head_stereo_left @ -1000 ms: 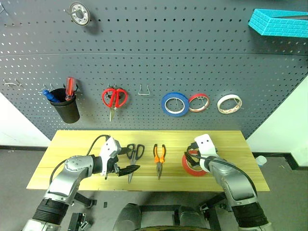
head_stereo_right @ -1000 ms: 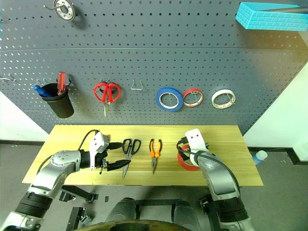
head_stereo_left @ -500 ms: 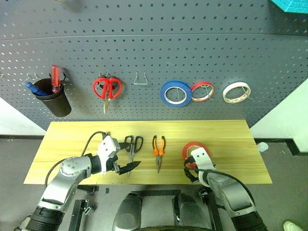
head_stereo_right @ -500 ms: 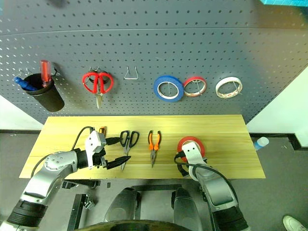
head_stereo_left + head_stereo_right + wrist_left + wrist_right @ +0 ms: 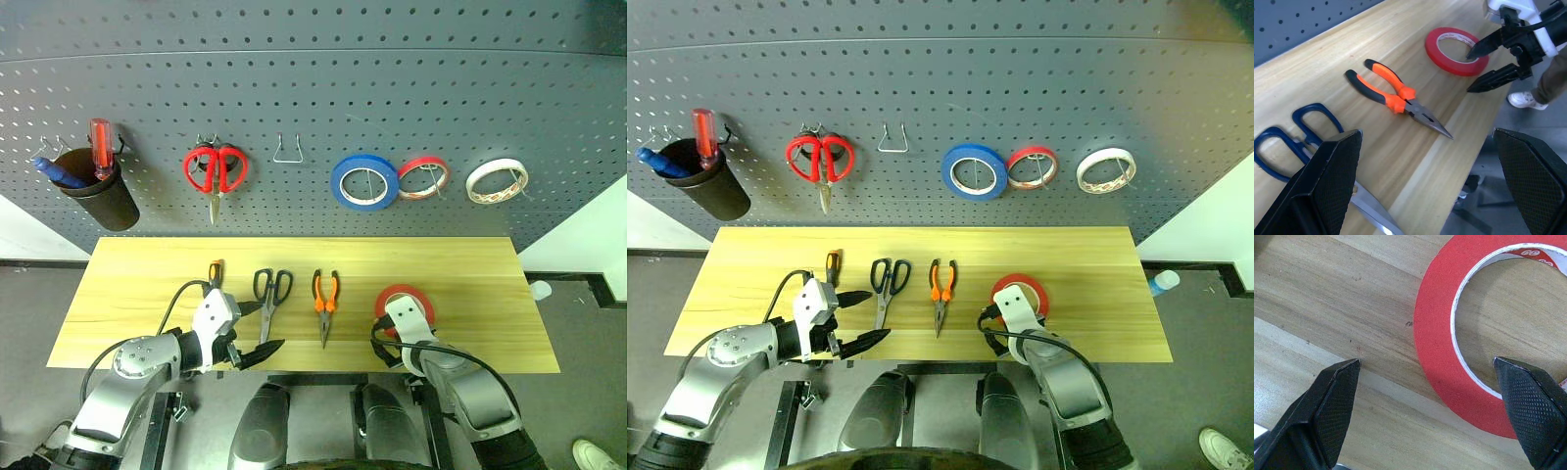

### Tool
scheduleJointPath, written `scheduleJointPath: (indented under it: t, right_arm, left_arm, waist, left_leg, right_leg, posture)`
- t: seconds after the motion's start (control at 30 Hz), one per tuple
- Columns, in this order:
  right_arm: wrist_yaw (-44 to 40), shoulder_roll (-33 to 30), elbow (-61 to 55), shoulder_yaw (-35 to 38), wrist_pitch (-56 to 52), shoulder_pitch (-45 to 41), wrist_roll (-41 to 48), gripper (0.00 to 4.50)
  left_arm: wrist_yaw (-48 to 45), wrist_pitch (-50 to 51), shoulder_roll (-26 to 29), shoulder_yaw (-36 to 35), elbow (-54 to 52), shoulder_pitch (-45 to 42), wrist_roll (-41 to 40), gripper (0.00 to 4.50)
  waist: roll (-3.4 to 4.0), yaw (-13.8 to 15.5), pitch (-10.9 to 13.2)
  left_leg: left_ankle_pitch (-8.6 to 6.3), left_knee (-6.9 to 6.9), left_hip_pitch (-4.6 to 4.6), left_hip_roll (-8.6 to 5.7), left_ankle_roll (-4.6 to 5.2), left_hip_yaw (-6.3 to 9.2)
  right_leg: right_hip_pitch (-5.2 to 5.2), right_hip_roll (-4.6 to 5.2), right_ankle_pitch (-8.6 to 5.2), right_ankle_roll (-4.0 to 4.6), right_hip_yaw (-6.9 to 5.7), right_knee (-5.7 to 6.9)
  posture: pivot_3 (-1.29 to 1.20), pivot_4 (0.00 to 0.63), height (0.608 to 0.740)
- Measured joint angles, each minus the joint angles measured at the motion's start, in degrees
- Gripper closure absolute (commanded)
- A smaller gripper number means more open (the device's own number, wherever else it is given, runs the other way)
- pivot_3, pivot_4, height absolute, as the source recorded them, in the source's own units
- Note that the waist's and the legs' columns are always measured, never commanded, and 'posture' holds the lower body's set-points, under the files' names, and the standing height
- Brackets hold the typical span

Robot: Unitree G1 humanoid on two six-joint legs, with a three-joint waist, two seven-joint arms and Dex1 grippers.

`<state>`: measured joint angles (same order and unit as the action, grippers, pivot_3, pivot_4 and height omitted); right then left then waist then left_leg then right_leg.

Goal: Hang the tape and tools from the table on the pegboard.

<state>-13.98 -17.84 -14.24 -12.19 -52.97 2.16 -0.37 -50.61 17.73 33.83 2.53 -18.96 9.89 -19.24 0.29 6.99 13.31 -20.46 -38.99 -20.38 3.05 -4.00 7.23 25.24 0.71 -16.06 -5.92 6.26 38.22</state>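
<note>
a dark grey pegboard (image 5: 294, 88) is standing behind the wooden table (image 5: 460, 269), where scissors (image 5: 268, 299), pliers (image 5: 324, 302), a screwdriver (image 5: 215, 273) and the red tape (image 5: 388, 297) are lying. my left gripper (image 5: 253, 329) is hovering wide open beside the scissors, my right gripper (image 5: 1490, 62) is gaping empty above the tape

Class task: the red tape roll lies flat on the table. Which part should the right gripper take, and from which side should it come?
Grip the band of the red tape roll from above, probably one finger inside the hole and one outside. It lies flat on the table, so only the upper edge offers a hold. The open right gripper is already over its near rim.
</note>
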Motion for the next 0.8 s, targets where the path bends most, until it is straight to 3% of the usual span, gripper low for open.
scheduleJointPath:
  t: [0.53, 0.63, 0.8]
  right_arm:
    - [-2.40, -2.46, -1.97, -1.06, 2.38, 0.86, -0.70, 0.00]
    - [-2.60, -2.45, -1.94, -1.09, 2.92, 0.60, -0.72, 0.54]
    - [-2.87, -2.32, -1.17, -1.28, 3.49, -0.57, -0.81, 2.24]
  left_arm:
    - [1.85, 3.98, 1.77, -1.41, -9.13, 7.23, -2.79, 0.05]
    - [2.28, 4.54, 1.94, -1.62, -9.83, 7.41, -3.13, 0.00]
    - [2.69, 5.55, 2.21, -1.96, -10.80, 7.20, -4.01, 0.00]
  waist:
    - [-0.33, 0.01, 2.53]
    - [-0.38, -0.01, 2.75]
    - [-0.34, 0.00, 2.84]
  left_leg:
    - [0.00, 0.00, -0.05, 0.01, -0.02, 0.00]
    - [0.00, 0.00, -0.05, 0.01, -0.02, 0.00]
    - [0.00, 0.00, -0.08, 0.01, -0.03, 0.00]
  right_leg:
    - [0.05, 0.02, -0.02, -0.04, 0.01, -0.02]
    - [0.06, 0.02, -0.02, -0.04, 0.01, -0.02]
    - [0.08, 0.03, -0.02, -0.04, 0.01, -0.03]
  posture:
    - [0.34, 0.283, 0.681]
    - [0.35, 0.281, 0.681]
    - [0.35, 0.275, 0.681]
